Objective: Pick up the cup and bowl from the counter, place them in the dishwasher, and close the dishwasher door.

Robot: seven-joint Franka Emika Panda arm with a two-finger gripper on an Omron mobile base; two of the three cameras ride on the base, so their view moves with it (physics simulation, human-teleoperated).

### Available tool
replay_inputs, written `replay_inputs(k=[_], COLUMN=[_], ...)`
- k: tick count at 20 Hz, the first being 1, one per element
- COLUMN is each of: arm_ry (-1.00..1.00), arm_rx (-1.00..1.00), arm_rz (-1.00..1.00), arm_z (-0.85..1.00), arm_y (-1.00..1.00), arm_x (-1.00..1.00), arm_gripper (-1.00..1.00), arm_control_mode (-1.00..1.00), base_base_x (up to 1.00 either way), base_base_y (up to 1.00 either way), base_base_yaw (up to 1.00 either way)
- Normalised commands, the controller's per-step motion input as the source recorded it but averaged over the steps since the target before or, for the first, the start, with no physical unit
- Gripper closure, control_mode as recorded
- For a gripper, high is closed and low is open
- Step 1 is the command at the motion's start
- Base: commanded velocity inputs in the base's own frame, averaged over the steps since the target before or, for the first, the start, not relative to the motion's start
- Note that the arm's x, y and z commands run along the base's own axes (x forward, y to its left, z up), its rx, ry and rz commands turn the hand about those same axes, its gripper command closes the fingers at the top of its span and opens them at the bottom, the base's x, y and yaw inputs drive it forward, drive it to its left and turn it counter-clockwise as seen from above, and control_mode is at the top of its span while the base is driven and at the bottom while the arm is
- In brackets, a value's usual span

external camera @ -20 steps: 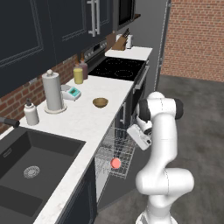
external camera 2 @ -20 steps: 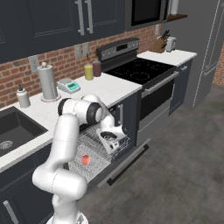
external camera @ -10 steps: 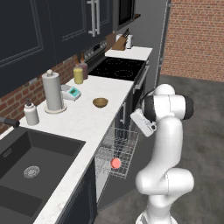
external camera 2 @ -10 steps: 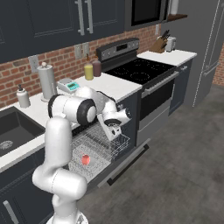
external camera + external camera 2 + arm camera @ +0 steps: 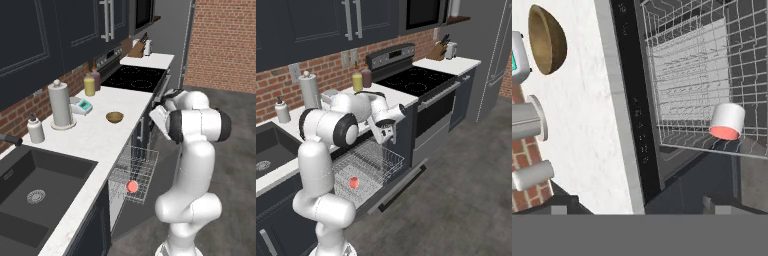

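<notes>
Bowl (image 5: 114, 117): small, shallow, brown-tan, on white tabletop (image 5: 100, 135) nr edge, w/ nothing in it. Cup (image 5: 132, 186): red-pink, pale rim, lying in pulled-out dishwasher (image 5: 131, 172) rack. Tool (image 5: 387, 136) above rack; fingers' spread can't be made out.

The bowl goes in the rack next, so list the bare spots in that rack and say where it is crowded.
The wire rack holds just the cup, near its outer front corner. The rest of the rack floor, back toward the dishwasher opening, is bare. On the counter, bare stone surrounds the bowl; the wall side is crowded by the paper towel roll and bottles.
</notes>
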Motion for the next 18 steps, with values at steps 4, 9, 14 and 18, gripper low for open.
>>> replay_inputs(k=[4,9,14,18], arm_ry=[0.0,0.0,0.0,0.0], arm_rx=[-0.02,-0.08,-0.03,-0.03], arm_rz=[0.0,0.0,0.0,0.0], arm_z=[0.41,0.02,-0.03,-0.19], arm_y=[0.92,0.88,0.19,0.0], arm_x=[0.55,0.58,0.52,0.72], arm_gripper=[-1.0,-1.0,-1.0,-1.0], arm_control_mode=[-1.0,-1.0,-1.0,-1.0], base_base_x=[0.0,0.0,0.0,0.0], base_base_y=[0.0,0.0,0.0,0.0], base_base_yaw=[0.0,0.0,0.0,0.0])
